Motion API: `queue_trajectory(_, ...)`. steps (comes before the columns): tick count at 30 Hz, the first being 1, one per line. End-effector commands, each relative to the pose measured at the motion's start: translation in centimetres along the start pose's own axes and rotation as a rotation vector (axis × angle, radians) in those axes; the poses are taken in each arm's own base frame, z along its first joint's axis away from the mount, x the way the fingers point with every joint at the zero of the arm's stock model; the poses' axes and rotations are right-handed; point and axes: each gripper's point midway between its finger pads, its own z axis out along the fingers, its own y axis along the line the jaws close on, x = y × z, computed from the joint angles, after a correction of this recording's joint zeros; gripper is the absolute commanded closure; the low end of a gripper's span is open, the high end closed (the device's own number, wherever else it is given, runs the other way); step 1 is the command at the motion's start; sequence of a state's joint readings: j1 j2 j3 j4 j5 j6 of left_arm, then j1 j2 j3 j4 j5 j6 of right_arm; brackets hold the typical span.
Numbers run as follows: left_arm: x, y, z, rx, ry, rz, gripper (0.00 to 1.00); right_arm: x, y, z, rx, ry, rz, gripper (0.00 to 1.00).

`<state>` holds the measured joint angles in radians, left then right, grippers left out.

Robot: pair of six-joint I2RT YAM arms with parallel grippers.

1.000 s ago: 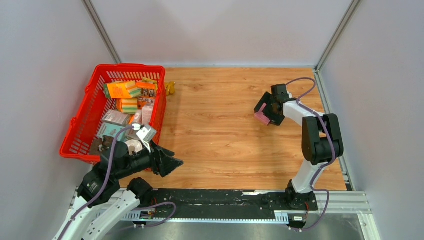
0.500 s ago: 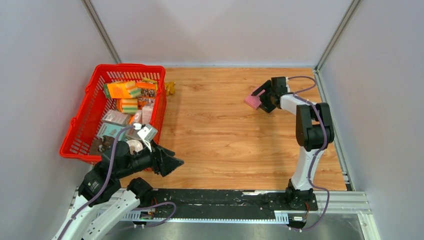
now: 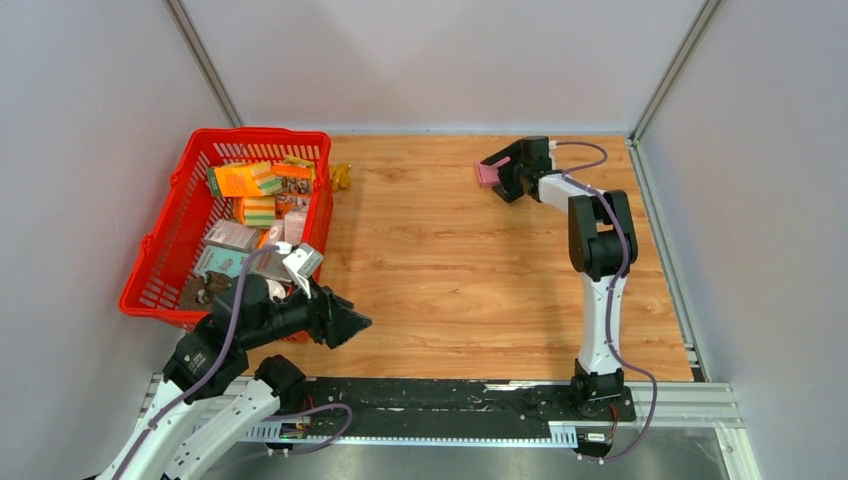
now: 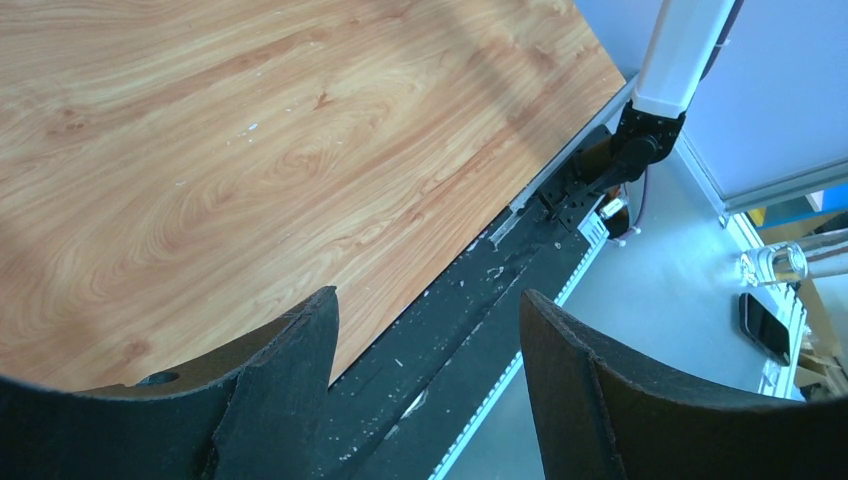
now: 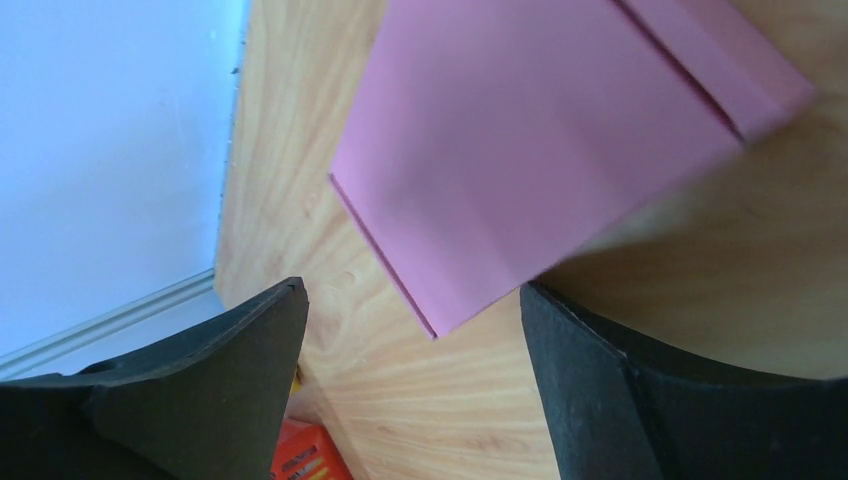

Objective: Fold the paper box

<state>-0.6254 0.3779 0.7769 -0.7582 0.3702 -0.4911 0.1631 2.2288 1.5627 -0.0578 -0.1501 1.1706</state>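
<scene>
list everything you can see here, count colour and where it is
paper box: one, pink, far side of the table, at the right gripper's fingertips
basket: one, red, table's left edge
packages: several, orange, grey and others, in the basket
small object: one, yellow, beside the basket's far right corner
table: one, wood-grain
left gripper: one, black, open, empty, by the basket's near corner
right gripper: one, black, jaws apart

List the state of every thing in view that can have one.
right gripper, open, nothing clamped
paper box, folded, near corner between the right gripper's tips, blurred
left gripper, open, empty
red basket, upright, filled with printed packages
</scene>
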Motion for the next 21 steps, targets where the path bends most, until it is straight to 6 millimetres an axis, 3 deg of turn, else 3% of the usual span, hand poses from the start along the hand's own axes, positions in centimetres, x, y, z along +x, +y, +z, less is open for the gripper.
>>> queue_trajectory(1,-1.0,-0.5,0.4,0.021,-0.024,0.005,0.26,0.8,0.2,2.9,0.022,-0.008,0.02,0.14)
queue_trajectory(6,-0.9,-0.3,0.5,0.014,-0.019,-0.005,0.26,-1.1,1.8,3.7,0.036,-0.081,-0.016,0.14)
queue_trajectory(9,-0.8,-0.2,0.7,0.014,-0.016,-0.011,0.26,-1.1,2.1,2.9,0.063,-0.071,-0.058,0.13)
queue_trajectory(10,-0.9,-0.3,0.8,0.017,-0.017,-0.012,0.26,-0.7,0.8,2.7,0.094,-0.064,-0.06,0.13)
queue_trajectory(12,-1.0,-0.4,0.9,0.027,-0.019,-0.017,0.26,-1.1,0.5,1.3,0.1,-0.09,-0.079,0.13)
queue_trajectory(13,-0.9,-0.5,1.0,0.029,-0.018,-0.02,0.26,-1.3,-1.7,1.0,0.152,-0.124,-0.09,0.12)
queue_trajectory(14,-1.1,-0.6,0.9,0.032,-0.023,-0.021,0.26,-1.6,-2.2,0.7,0.157,-0.134,-0.123,0.12)
queue_trajectory(17,-1.0,-0.8,0.9,0.041,-0.018,-0.022,0.26,-2.8,-3.0,0.0,0.167,-0.153,-0.174,0.12)
queue_trajectory(21,-0.8,-0.7,0.9,0.038,-0.015,-0.028,0.26,-4.1,-3.6,0.6,0.166,-0.153,-0.202,0.12)
